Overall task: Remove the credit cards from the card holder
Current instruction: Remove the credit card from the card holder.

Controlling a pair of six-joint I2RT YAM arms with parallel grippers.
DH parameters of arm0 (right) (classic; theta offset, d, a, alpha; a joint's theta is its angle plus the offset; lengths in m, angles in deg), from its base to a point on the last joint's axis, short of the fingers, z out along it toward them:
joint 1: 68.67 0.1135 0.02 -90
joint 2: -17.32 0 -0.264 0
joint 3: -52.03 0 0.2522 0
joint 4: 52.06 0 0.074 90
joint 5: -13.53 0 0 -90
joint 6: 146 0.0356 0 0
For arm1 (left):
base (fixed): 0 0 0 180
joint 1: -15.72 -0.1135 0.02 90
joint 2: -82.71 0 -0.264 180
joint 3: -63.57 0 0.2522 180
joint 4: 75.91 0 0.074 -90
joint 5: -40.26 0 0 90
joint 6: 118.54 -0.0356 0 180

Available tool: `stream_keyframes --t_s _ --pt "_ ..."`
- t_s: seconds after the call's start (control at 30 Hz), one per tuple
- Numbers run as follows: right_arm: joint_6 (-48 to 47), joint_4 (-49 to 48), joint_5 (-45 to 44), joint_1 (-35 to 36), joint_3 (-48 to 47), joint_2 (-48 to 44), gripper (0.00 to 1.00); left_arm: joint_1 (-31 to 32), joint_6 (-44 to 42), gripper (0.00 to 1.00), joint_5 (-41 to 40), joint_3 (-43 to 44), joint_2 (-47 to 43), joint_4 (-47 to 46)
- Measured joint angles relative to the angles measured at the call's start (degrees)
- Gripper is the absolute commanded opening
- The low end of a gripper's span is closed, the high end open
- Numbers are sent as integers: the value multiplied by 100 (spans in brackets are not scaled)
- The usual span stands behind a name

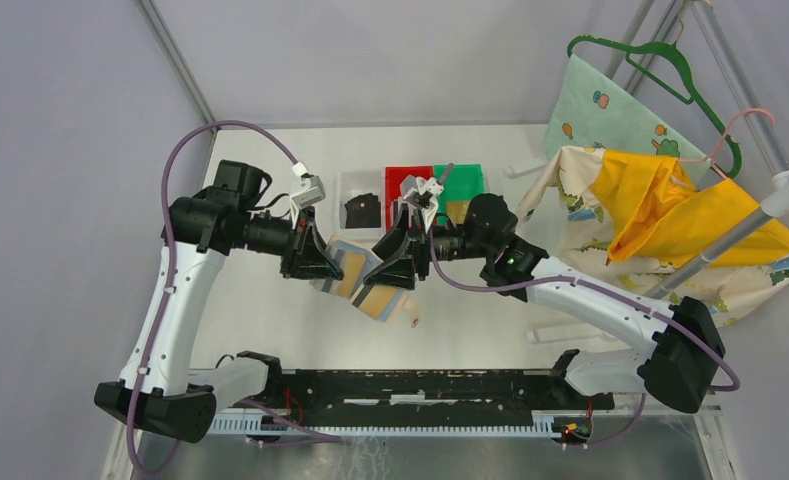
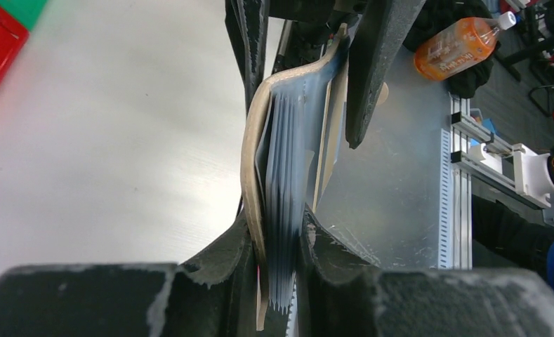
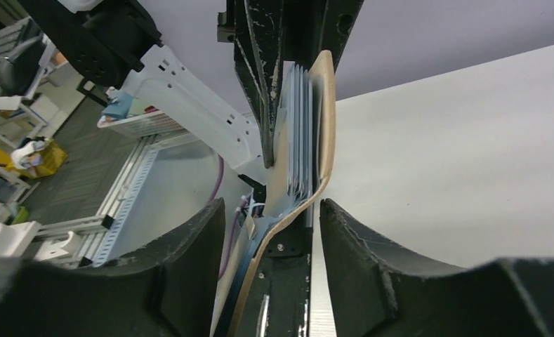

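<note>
Top looks down; wrists closely share card holder (image 2: 249,175).

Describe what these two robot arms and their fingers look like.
The left arm and right arm share white tapered links, black joints and black bases. A purple cable loops along each. A small green light glows near the right wrist. The left fingers and right fingers are black curved wedges with rough, white-scuffed edges.

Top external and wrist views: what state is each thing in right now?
card holder: held in mid-air, folded open.
left gripper: shut on the card holder.
right gripper: open, jaws straddling the card holder.
black card: lying in the white bin.
tan card: lying in the green bin.
</note>
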Motion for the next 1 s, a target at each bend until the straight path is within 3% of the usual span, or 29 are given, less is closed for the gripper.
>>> stream_keyframes --t_s 0.23,0.3,0.4,0.47,0.53,0.63,0.73,0.83,1.0 --pt "280 -219 317 -28 0 98 21 0 -125 2 83 146 122 396" --pt "308 -212 380 -61 0 98 18 0 -133 2 81 203 122 455" --pt "345 -190 466 -72 0 98 9 0 -136 9 81 214 116 505" --pt "374 -173 509 -79 0 98 0 0 -153 21 81 225 116 525" --pt "398 -184 516 -83 7 98 0 0 -201 30 83 232 111 533" --pt "516 -308 520 -83 63 98 0 0 -243 67 83 232 111 533" --pt "656 -413 601 -76 175 98 0 0 -238 85 59 229 111 472" --pt "726 -365 612 -74 216 98 0 0 -33 92 31 98 46 138" --pt "721 -136 575 -74 214 98 0 0 632 88 13 -503 -345 -785"
